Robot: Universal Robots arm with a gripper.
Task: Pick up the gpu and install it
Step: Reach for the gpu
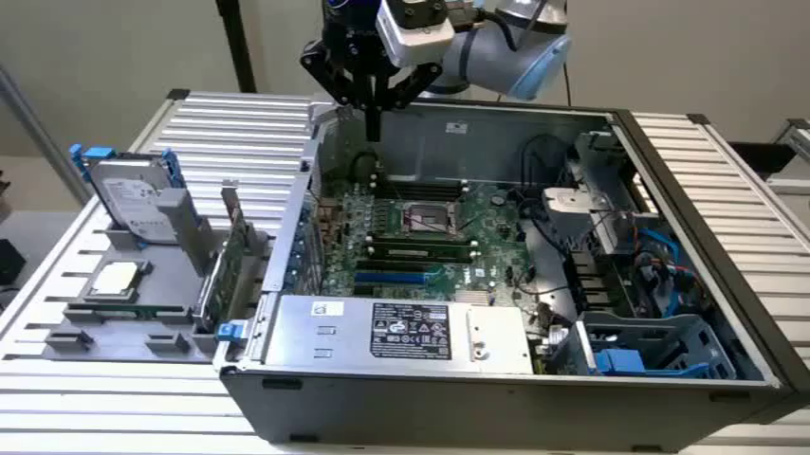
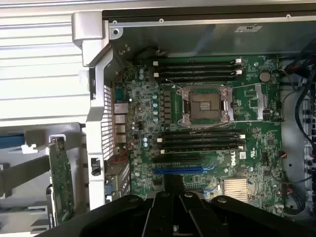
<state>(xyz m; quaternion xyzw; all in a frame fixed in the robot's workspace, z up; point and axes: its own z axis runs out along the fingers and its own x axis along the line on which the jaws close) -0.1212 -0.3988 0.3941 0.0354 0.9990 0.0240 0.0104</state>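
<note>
1. Black gripper hangs from the grey-and-blue arm at about 12 o'clock in the exterior view. It points straight down over the far corner of the open computer case.
2. Its jaws are together and hold nothing.
3. The gpu stands on edge in a grey tray just outside the case wall, toward 7 o'clock from the gripper and well apart from it.
4. A hard drive with blue rails stands upright at 10 o'clock from the gpu. A CPU chip lies flat at its 9 o'clock.
5. In the wrist view the gripper hovers over the motherboard near a blue slot. The gpu shows as a green board beyond the case wall.
</note>
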